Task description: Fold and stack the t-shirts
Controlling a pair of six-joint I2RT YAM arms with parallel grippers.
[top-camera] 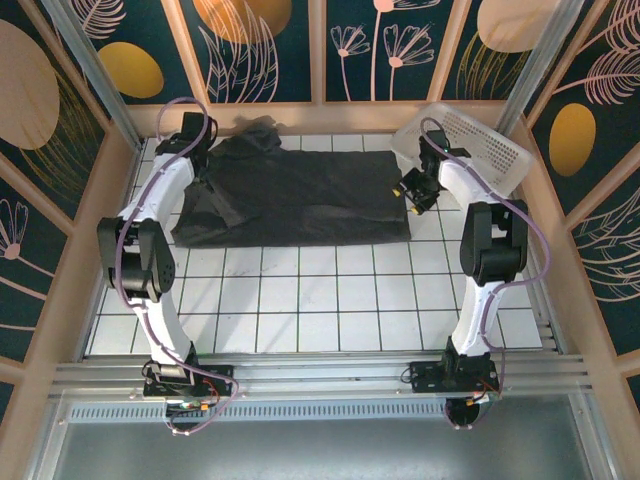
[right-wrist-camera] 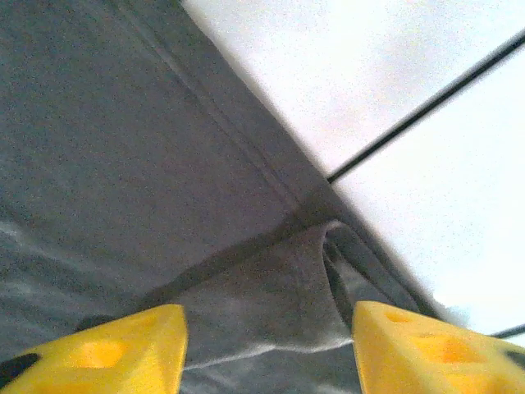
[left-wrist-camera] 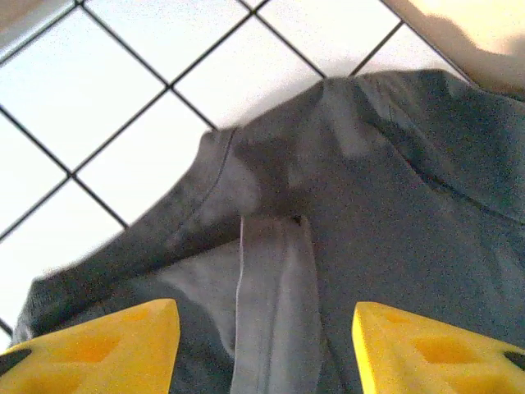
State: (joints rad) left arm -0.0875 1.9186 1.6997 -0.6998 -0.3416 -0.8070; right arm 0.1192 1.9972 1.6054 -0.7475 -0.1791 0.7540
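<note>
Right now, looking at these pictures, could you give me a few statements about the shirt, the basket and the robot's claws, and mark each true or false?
A dark t-shirt lies spread on the tiled table. True.
A white basket stands at the far right corner. True.
The t-shirt is inside the basket. False: it lies on the table.
Both grippers are shut. False: the left gripper and right gripper each have fingers apart.
</note>
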